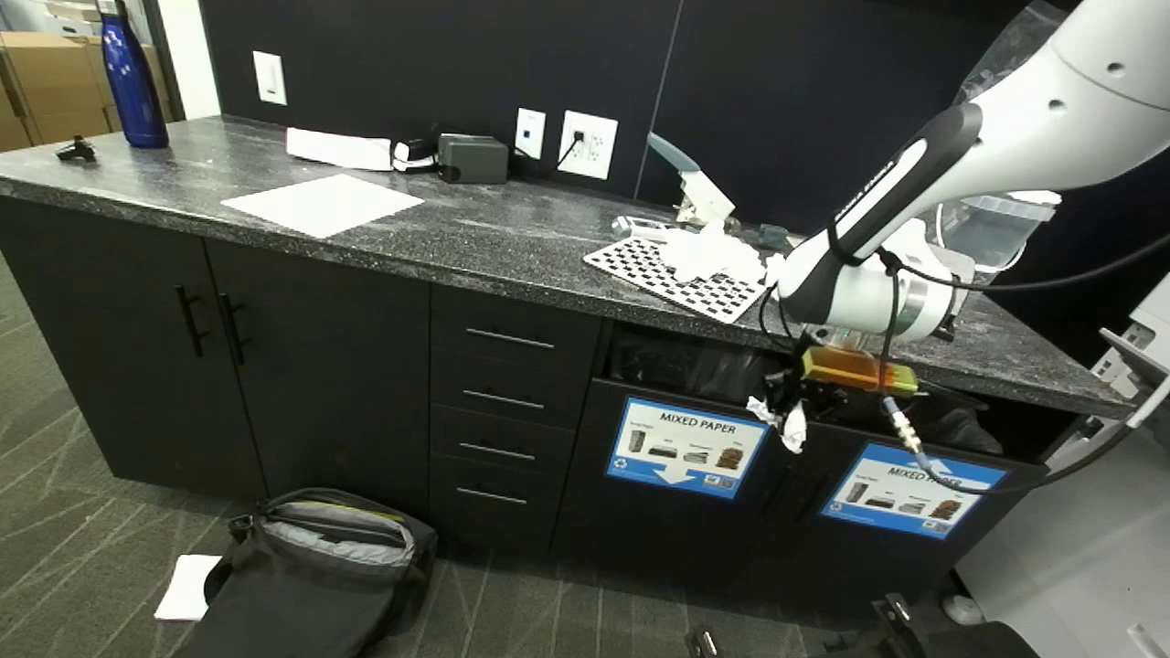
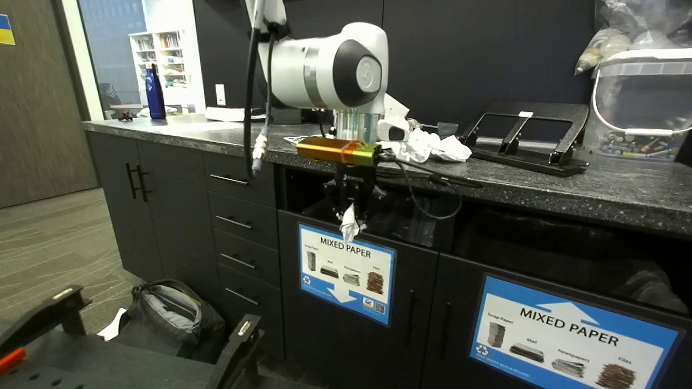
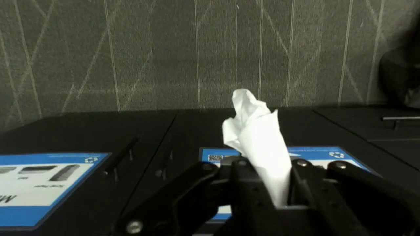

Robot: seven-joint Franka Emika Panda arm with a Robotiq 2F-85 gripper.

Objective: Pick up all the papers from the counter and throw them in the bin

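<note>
Nearest in the wrist view, the claw (image 3: pixel 269 164), almost closed, pinches one paper (image 3: pixel 259 141). Released here, it may fall to the floor (image 3: pixel 177 55), because the bin (image 2: pixel 346 335) seems behind the claw; other papers (image 2: pixel 423 146) lie higher, behind.

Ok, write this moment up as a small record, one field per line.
Gripper: closed on a crumpled paper
Paper position: outside, in front of the bin whose label arrow points down
On counter: crumpled wads, checkered sheet, flat white sheet, blue bottle, among others
On floor: black bag
Task status: unfinished; held paper not yet binned, wads lie on counter
</note>
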